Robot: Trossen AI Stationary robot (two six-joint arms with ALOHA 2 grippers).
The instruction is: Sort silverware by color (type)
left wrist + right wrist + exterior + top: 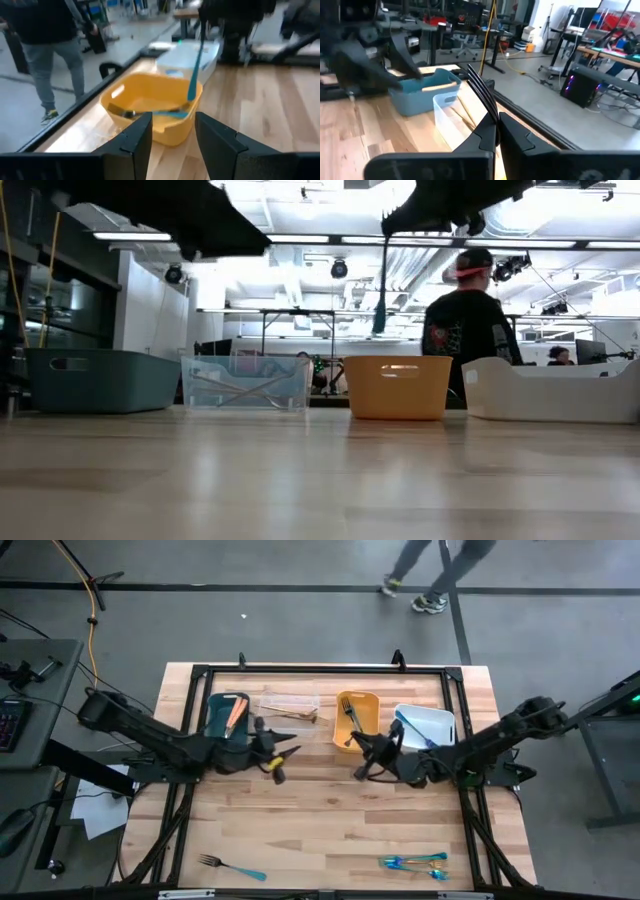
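My right gripper (362, 755) hovers just near of the yellow bin (357, 717), shut on a fork with dark tines (481, 93) and a teal-blue handle (195, 65). My left gripper (285, 755) is open and empty (172, 127), raised near of the clear bin (290, 703) and pointing toward the yellow bin (150, 100). A teal-handled fork (230, 867) lies flat near the table's near edge, left of centre. Blue utensils (415, 862) lie by the near edge to the right. Utensils lie in the teal bin (226, 715), the clear bin, the yellow bin and the white bin (428, 725). My right gripper pinches the fork between its two fingers (485, 137), just below the tines (492, 117). The tines stick out past the fingertips. The teal-blue handle (379, 300) hangs almost straight down below the gripper, lifted clear of the table, its end over the yellow bin's near rim (187, 97).
The four bins stand in a row along the table's far side (397, 387). A black frame (320, 670) runs around the table edge. A person walks behind the far edge (430, 580). Bare wood (320, 820) lies between the bins and the loose utensils.
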